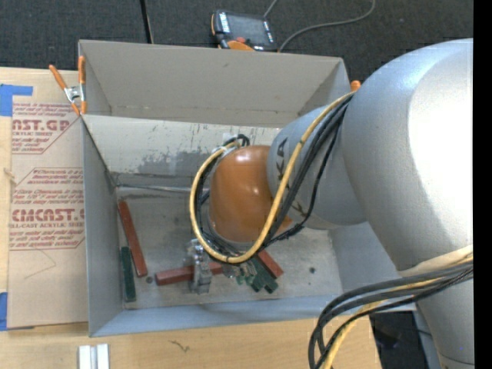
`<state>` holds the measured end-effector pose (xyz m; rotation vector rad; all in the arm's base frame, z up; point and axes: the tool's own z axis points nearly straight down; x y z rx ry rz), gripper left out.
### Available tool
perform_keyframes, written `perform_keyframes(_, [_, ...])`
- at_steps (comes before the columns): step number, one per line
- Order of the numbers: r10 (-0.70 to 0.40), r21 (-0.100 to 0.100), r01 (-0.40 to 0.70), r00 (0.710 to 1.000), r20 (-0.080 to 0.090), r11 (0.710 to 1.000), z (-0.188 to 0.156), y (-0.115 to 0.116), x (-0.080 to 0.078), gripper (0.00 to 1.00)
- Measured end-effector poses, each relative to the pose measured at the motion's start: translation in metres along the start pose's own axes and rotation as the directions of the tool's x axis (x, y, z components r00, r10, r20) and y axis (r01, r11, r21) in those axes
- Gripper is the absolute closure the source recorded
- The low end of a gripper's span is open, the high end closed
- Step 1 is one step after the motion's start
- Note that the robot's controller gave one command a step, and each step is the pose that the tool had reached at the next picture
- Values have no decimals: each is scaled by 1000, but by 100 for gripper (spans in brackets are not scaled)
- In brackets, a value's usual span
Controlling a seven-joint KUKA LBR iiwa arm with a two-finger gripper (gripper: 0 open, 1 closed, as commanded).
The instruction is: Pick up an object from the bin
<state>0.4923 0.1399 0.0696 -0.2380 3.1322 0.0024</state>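
My gripper point(201, 274) is down at the bin floor near the front wall, under the orange cover. It stands at the right end of a short red bar point(173, 277) that lies flat and points left. Just right of the gripper lie a small dark green piece point(262, 283) and another red bar point(270, 264), partly hidden by the arm's cables.
A long red stick point(131, 237) lies along the bin's left wall, with a dark green stick point(127, 274) beside it near the front left corner. The arm and its cover hide the bin's middle and right.
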Motion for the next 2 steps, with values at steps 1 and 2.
perform_keyframes(1, [80,1,-80,997,9,997,-111,-34,-20,100])
perform_keyframes(2, [81,1,-81,997,10,997,-203,-47,-20,100])
